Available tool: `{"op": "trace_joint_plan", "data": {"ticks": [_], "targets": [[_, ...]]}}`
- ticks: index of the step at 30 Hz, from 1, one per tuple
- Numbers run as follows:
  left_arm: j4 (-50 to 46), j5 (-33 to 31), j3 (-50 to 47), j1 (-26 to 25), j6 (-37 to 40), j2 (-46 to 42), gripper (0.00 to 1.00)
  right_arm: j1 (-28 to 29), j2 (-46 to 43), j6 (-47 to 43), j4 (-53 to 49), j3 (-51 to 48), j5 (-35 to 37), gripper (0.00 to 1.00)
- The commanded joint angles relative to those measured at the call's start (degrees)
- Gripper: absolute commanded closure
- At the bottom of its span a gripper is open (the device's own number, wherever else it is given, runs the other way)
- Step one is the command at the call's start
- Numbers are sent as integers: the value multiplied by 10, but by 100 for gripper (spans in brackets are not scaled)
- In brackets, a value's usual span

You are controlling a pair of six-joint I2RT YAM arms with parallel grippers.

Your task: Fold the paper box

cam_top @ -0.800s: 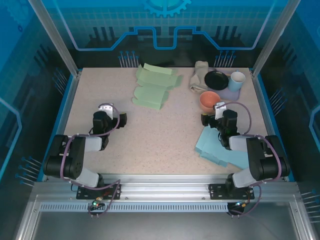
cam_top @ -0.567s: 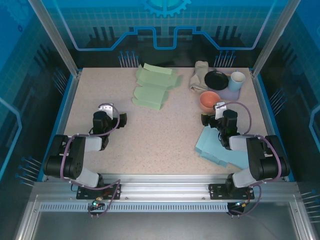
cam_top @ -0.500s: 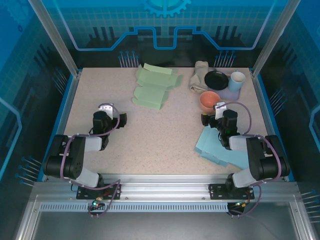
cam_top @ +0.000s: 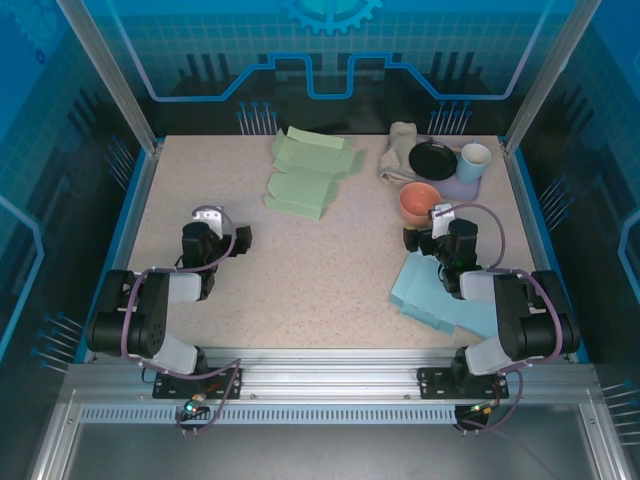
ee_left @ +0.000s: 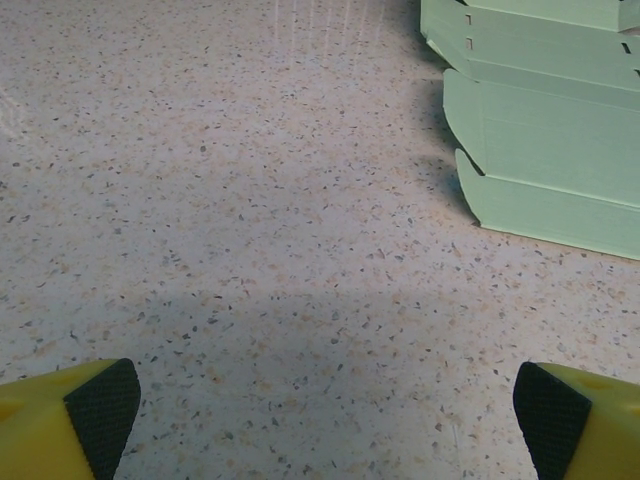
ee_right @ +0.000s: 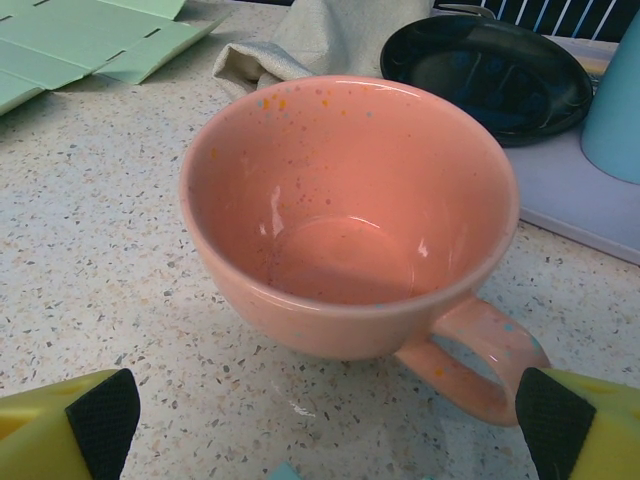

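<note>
Flat, unfolded light green paper boxes point(cam_top: 310, 172) lie in a loose pile at the back centre of the table; their edges show at the upper right of the left wrist view point(ee_left: 550, 150). A pile of flat light blue paper boxes point(cam_top: 437, 295) lies at the front right, partly under the right arm. My left gripper point(cam_top: 215, 237) point(ee_left: 330, 425) rests low over bare table at the left, open, with nothing between its fingertips point(ee_left: 100, 410). My right gripper point(cam_top: 437, 235) point(ee_right: 325, 425) is open just in front of a pink mug point(ee_right: 350, 220), holding nothing.
The pink mug point(cam_top: 419, 201) stands at the back right beside a beige cloth point(cam_top: 398, 150), a black plate point(cam_top: 433, 158) and a pale blue cup point(cam_top: 473, 161) on a lilac mat point(cam_top: 452, 187). Blue walls and metal posts ring the speckled table point(cam_top: 320, 270).
My left gripper has not moved. The right arm and the paper boxes have not moved.
</note>
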Motion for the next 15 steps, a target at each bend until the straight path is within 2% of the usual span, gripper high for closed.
{"op": "trace_joint_plan", "data": {"ticks": [1, 9, 10, 12, 13, 15], "targets": [[13, 17, 15, 4, -6, 5, 1, -4, 6, -1, 10, 16, -3, 0], [2, 22, 21, 2, -1, 1, 1, -9, 6, 1, 9, 16, -12, 0], [-21, 20, 33, 0, 1, -10, 1, -6, 6, -1, 8, 17, -7, 0], [-157, 32, 94, -1, 1, -47, 1, -7, 6, 0, 9, 18, -7, 0], [-211, 26, 116, -3, -4, -62, 1, -8, -2, 4, -21, 28, 3, 0], [-247, -4, 128, -6, -40, -92, 1, -5, -22, 20, -107, 71, 51, 0]]}}
